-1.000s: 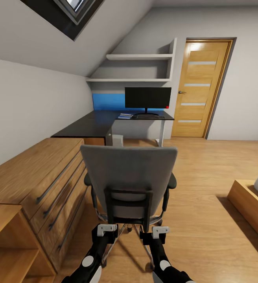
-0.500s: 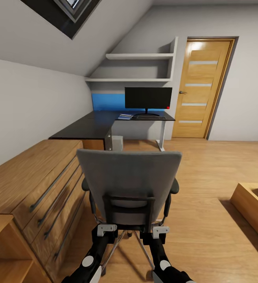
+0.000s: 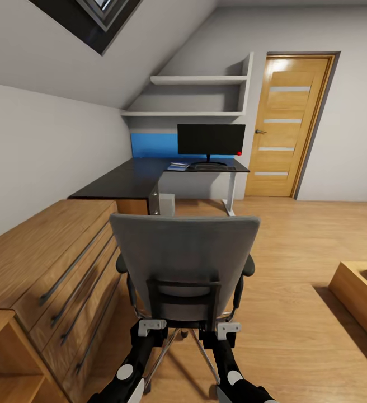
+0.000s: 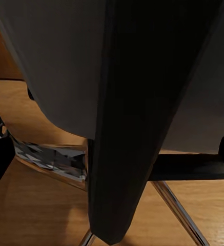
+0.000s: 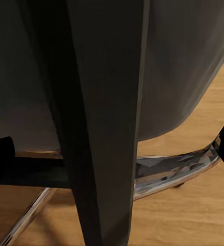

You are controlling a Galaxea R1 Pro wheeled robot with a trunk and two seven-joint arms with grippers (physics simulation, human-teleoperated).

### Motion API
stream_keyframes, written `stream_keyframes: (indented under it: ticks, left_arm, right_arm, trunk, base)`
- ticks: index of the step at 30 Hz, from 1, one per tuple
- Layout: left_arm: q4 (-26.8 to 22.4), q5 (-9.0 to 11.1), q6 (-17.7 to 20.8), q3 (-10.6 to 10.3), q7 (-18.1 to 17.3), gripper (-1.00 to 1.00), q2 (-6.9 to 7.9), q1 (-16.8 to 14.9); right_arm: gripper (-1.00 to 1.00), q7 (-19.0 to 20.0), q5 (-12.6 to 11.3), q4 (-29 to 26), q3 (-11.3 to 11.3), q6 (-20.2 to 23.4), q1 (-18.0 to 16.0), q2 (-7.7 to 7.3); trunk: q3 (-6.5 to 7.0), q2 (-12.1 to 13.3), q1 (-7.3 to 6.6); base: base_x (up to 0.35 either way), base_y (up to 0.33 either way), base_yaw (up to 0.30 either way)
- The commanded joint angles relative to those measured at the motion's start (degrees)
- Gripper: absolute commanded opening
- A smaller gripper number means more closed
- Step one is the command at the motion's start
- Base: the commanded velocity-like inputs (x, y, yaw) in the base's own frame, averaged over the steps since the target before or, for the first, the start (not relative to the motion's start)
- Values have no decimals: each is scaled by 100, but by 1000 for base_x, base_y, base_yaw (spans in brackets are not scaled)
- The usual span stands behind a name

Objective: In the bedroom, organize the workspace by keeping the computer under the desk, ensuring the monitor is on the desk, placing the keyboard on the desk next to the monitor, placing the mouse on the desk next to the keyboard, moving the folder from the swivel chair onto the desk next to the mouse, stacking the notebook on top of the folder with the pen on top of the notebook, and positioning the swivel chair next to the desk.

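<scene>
Fingers (image 3: 151, 324) against swivel chair (image 3: 184, 263) frame

Head view: high behind both arms, looking forward and down across the swivel chair (image 3: 184, 263) toward the desk (image 3: 144, 176) and monitor (image 3: 211, 140) well beyond. Left wrist view: pressed close behind the chair's black back frame (image 4: 137, 123), facing forward along the fingers. Right wrist view: equally close, same frame (image 5: 104, 118) ahead. Shared by all three: chair back, chrome base, wooden floor (image 3: 295, 313).
</scene>
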Motion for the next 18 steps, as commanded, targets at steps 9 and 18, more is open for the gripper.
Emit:
stream_keyframes:
  ticks: [9,18]
  left_arm:
    - [5,59,-24,-45,40,100,6,-5]
    - [6,59,-24,-45,40,100,6,-5]
  right_arm:
    - [100,-31,-39,4,47,-18,-6,0]
    - [100,-31,-39,4,44,-18,-6,-2]
  trunk:
    - [-5,-2,-1]
    - [-5,-2,-1]
  base:
    - [7,-31,0]
    - [0,-53,0]
